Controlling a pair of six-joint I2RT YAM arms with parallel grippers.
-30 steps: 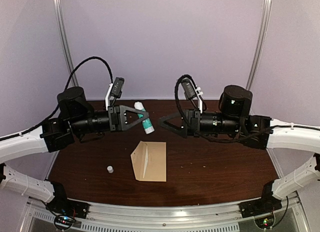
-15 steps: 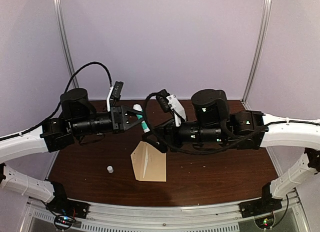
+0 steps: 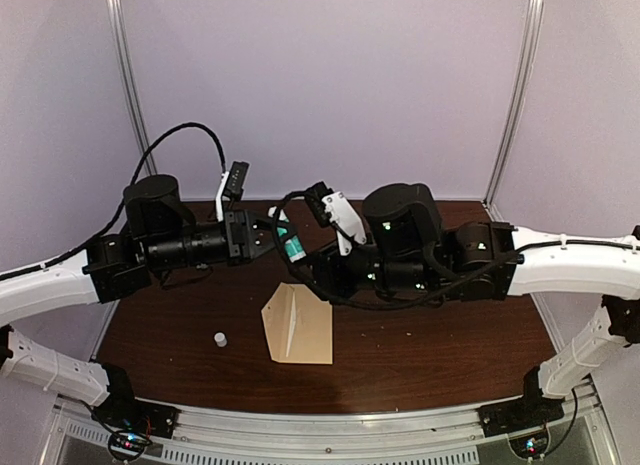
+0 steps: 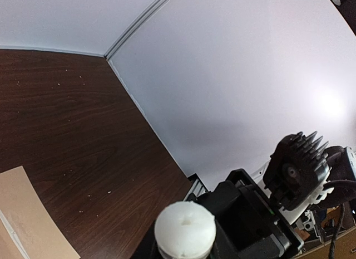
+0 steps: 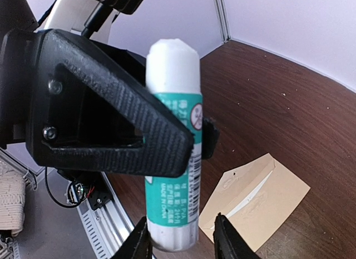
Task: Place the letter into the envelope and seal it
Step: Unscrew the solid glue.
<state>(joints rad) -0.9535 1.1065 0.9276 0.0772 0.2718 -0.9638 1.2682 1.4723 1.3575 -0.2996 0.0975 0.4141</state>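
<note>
From above, the right gripper's [image 5: 179,239] jaws are lost under its own wrist and cables. The right wrist view shows them: parted, one fingertip on each side of the lower end of the glue stick [image 5: 172,159], not clamped on it. The left gripper [image 3: 281,237] has its jaws closed on that glue stick, with a black triangular finger across the front of the tube and a pad on the far side. The left wrist camera shows the stick's round white end between the left fingertips low in the picture, the right gripper beside it and a cut-off corner of the envelope [image 3: 305,325]. The tan envelope lies flat on the dark wooden surface [image 3: 420,357] near the middle, below both grippers, and the right arm covers its upper right corner. A pale strip [image 3: 291,321] runs along the flap's fold (perhaps the letter's edge, though it cannot be told), and no more of a sheet can be made out. A small white cap [image 3: 219,338] stands apart to the envelope's left. A second ago the two grippers faced each other across a gap, with the right one well to the right. It has since swung across and now sits just beside the glue stick. The envelope and the cap have not moved.
</note>
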